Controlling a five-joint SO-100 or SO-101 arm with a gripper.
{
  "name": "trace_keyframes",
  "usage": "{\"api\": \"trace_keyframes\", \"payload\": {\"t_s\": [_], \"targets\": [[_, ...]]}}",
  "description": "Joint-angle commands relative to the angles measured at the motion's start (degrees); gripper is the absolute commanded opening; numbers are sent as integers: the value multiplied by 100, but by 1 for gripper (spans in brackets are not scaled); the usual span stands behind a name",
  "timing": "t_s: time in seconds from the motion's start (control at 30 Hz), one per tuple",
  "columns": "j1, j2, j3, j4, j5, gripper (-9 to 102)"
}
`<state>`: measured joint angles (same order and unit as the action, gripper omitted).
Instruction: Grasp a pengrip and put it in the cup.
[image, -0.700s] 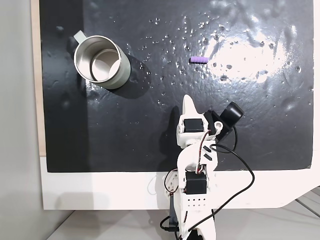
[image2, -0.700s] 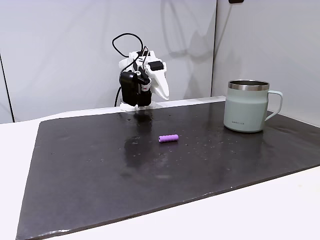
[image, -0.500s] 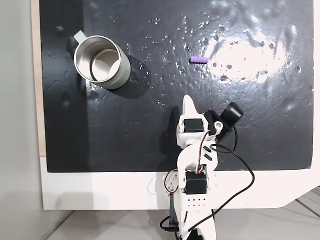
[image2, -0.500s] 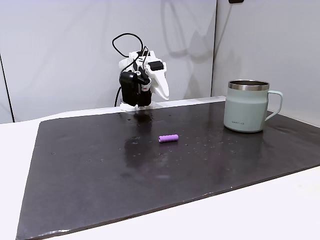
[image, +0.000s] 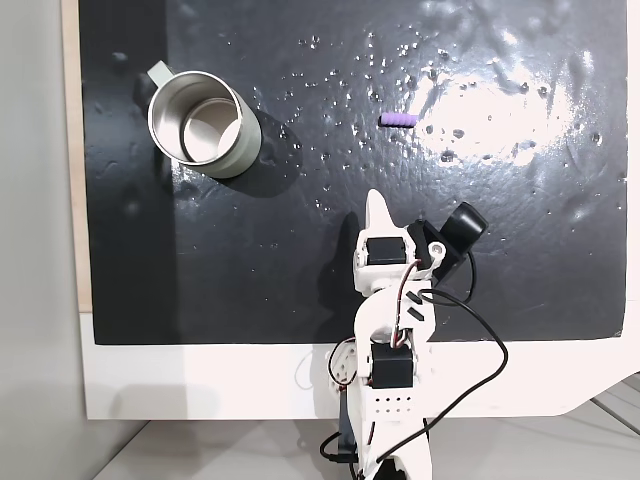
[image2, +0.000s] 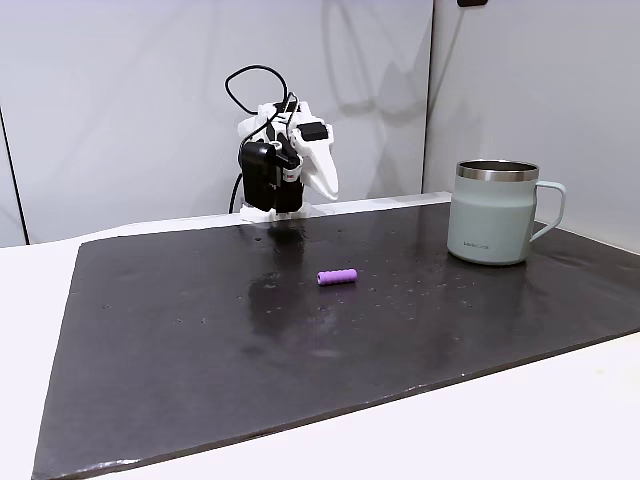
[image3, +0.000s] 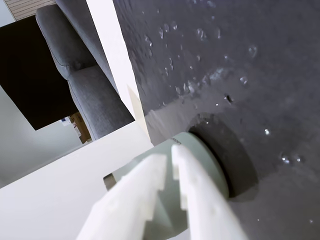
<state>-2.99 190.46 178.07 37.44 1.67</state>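
The pengrip (image: 398, 120) is lying loose on the mat at twelve o'clock from the gripper (image: 377, 205), whose empty jaws are sitting nearly closed, so the reach is seemingly pending, needing opening first.

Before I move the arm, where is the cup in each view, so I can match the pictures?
A fixed view, from above: the cup sits upper left on the black mat, handle toward the top left.
A fixed view, from the side: cup at the right, handle pointing right.
Wrist view: cup at bottom centre, partly behind the gripper.
Shared landmark: the purple pengrip in both fixed views; in the wrist view, the wet mat.
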Motion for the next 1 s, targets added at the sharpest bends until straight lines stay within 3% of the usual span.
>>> {"api": "trace_keyframes", "payload": {"t_s": [0.0, 0.2, 0.67, 0.97], "targets": [[-53, -255, -809, 44, -193, 0], [-132, -2742, -3050, 352, 141, 0], [-35, -6645, -7664, 2681, 422, 0], [132, -8657, -9422, 3665, 457, 17]]}}
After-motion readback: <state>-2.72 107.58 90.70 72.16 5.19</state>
